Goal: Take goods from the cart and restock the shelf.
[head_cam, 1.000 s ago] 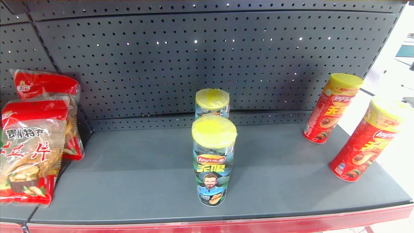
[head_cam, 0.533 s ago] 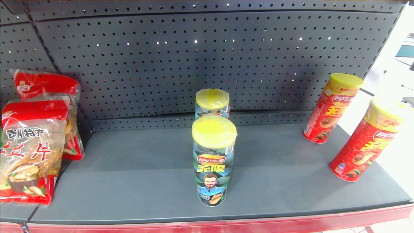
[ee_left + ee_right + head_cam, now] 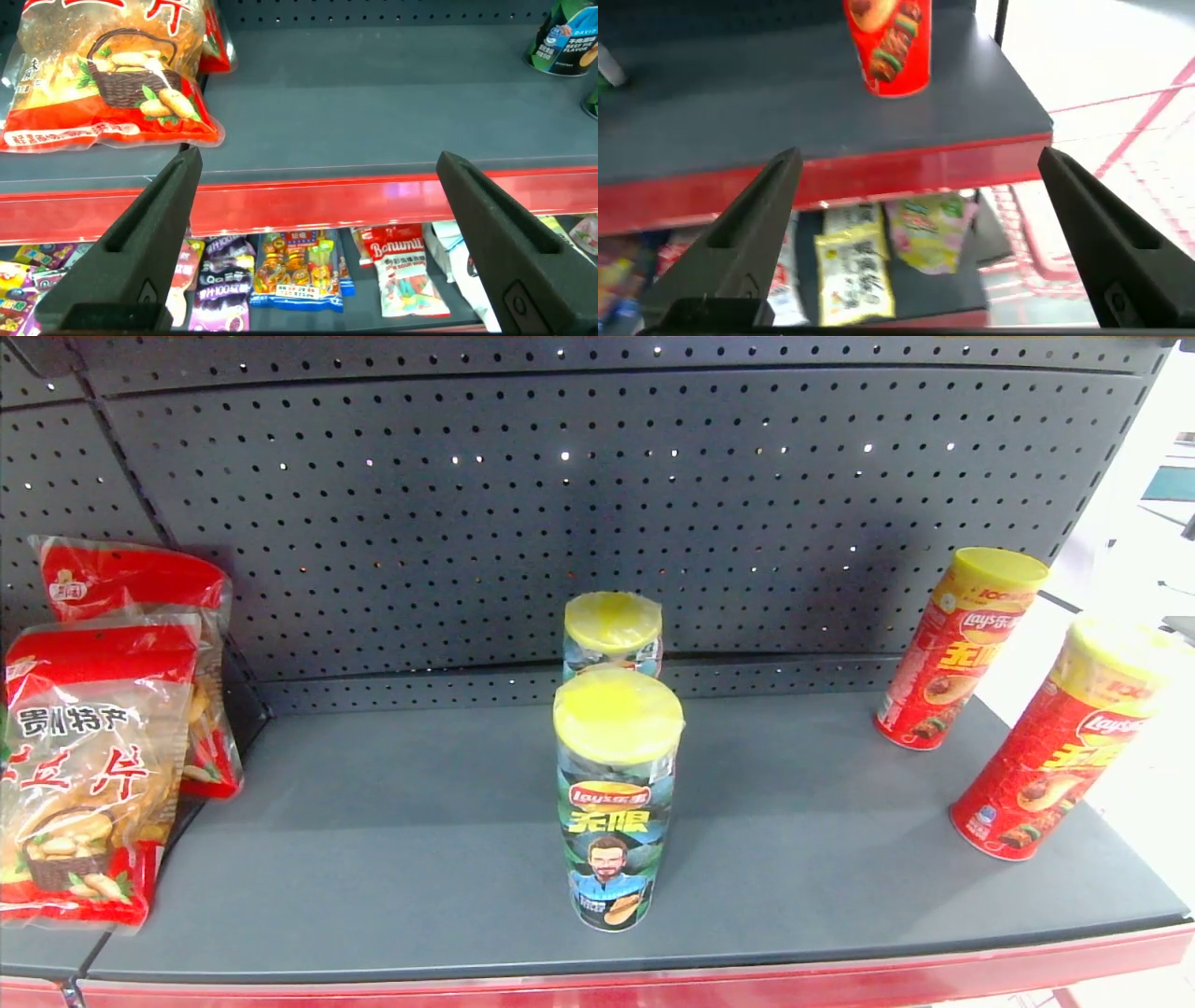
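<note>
On the dark grey shelf [image 3: 420, 840] two green-blue chip cans with yellow lids stand in a row at the middle, the front can [image 3: 614, 798] before the rear can [image 3: 612, 633]. Two red chip cans stand at the right, one at the back [image 3: 960, 646] and one near the right edge [image 3: 1064, 751]. Red peanut bags [image 3: 89, 765] lean at the left. My left gripper [image 3: 318, 163] is open, level with the shelf's red front lip [image 3: 308, 201], below the peanut bag [image 3: 112, 75]. My right gripper [image 3: 920, 159] is open before a red can [image 3: 889, 45].
A perforated back panel [image 3: 579, 513] closes the shelf behind. Below the shelf, a lower level holds several snack packets [image 3: 299, 271] and more packets [image 3: 850, 271]. A red wire cart [image 3: 1120, 168] shows at the shelf's right end. Wide bare shelf lies between the cans.
</note>
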Motion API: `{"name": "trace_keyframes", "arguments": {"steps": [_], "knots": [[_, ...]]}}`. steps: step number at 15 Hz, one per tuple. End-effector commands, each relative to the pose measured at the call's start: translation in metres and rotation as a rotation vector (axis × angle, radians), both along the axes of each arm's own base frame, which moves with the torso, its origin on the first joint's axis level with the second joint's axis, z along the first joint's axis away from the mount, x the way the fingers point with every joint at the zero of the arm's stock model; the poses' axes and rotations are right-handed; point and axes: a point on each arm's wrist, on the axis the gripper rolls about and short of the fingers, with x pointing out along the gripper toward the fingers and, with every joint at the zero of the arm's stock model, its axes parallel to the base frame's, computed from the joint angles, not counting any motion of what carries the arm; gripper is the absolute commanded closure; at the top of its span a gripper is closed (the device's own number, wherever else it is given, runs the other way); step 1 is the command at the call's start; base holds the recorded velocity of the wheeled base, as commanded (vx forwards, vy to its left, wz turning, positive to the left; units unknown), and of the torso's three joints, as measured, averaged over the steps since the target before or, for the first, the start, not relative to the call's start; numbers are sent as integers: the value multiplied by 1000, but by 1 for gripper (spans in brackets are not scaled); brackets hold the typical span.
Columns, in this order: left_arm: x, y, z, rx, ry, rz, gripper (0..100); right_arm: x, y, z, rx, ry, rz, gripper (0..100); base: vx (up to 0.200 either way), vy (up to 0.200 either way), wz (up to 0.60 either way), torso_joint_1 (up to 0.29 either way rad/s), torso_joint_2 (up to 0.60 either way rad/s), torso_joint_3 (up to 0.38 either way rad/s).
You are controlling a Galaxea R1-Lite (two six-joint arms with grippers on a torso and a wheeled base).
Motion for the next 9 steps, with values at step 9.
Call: {"name": "trace_keyframes", "arguments": {"steps": [9], "knots": [[0, 0, 0, -1, 2, 1, 0, 0, 0, -1, -13, 10, 10, 0, 0, 0, 0, 0, 0, 0]]}}
